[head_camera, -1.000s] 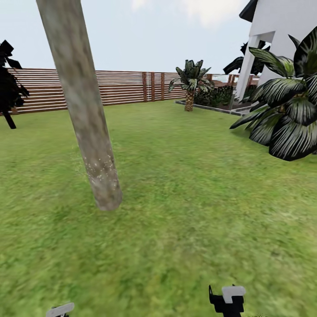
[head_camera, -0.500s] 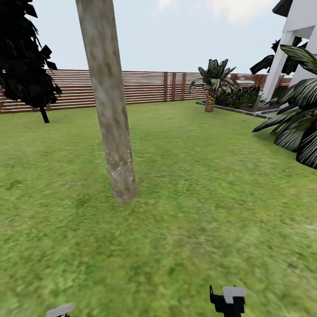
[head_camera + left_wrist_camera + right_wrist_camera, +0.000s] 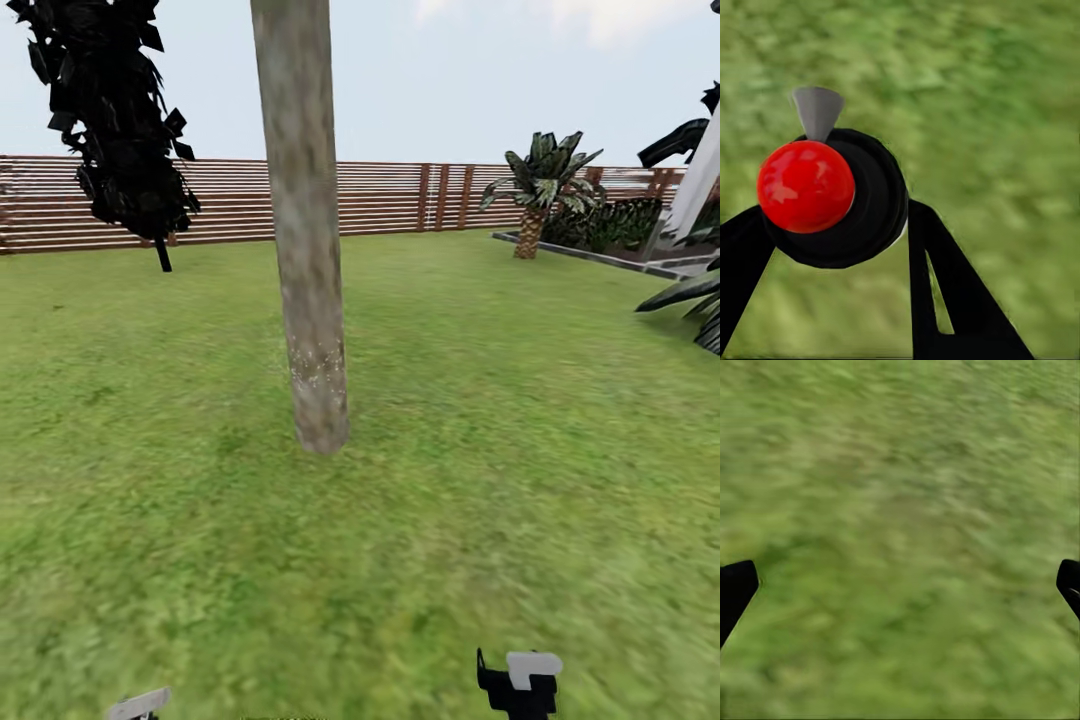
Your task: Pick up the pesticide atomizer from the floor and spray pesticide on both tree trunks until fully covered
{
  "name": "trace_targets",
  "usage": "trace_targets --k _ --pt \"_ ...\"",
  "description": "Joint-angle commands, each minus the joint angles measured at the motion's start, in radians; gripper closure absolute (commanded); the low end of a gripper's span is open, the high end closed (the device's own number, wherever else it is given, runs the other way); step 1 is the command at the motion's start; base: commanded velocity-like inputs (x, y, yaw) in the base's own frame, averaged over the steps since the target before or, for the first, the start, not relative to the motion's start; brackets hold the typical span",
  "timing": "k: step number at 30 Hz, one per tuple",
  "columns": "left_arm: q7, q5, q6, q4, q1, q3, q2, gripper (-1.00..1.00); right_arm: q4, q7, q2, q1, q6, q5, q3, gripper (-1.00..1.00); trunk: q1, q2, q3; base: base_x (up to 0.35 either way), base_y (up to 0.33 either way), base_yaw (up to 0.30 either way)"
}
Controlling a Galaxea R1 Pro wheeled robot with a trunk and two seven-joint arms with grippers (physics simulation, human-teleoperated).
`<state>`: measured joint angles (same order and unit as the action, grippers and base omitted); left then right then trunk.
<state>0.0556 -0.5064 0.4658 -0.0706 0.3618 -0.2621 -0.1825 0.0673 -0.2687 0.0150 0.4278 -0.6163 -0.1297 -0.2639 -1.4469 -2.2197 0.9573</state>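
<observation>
Left gripper [image 3: 840,247] is clamped on the pesticide atomizer [image 3: 832,199], red cap toward the wrist camera, grey nozzle pointing out over the grass [image 3: 480,480]. Right gripper [image 3: 900,585] has fingers wide apart, nothing between them, grass below. Tree trunk [image 3: 305,250] stands ahead of the left gripper and a little toward the right arm's side, well apart, upright. Pale pesticide specks [image 3: 318,362] sit low on the trunk; upper trunk looks bare. Likely next: close in, aim nozzle higher. Beyond the trunk, wooden fence [image 3: 380,195].
</observation>
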Motion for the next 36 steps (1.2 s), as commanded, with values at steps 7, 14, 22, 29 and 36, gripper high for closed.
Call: trace_targets --k 7,14,22,29,36 --pt "0.006 -0.003 0.002 0.0 0.001 -0.008 0.0 1.0 0.0 -0.002 0.0 0.0 -0.002 -0.01 -0.009 -1.0 0.0 0.0 0.001 0.0 0.0 0.285" --pt "0.006 -0.001 0.002 0.0 0.001 -0.008 0.0 1.0 0.0 -0.002 0.0 0.0 -0.003 -0.01 -0.009 -1.0 0.0 0.0 0.001 0.0 0.0 0.285" --pt "0.006 -0.001 0.002 0.0 0.001 -0.008 0.0 1.0 0.0 -0.002 0.0 0.0 -0.002 -0.01 -0.01 -1.0 0.0 0.0 0.001 0.0 0.0 0.285" --pt "0.006 -0.001 0.002 0.0 0.001 -0.009 0.0 1.0 0.0 -0.001 -0.003 0.0 -0.003 -0.01 -0.011 -1.0 0.0 0.0 0.001 0.0 0.0 0.285" --pt "0.006 -0.001 0.002 0.0 0.001 -0.009 0.0 1.0 0.0 -0.002 -0.005 0.0 -0.003 -0.01 -0.01 -1.0 0.0 0.0 0.001 0.0 0.0 0.285"
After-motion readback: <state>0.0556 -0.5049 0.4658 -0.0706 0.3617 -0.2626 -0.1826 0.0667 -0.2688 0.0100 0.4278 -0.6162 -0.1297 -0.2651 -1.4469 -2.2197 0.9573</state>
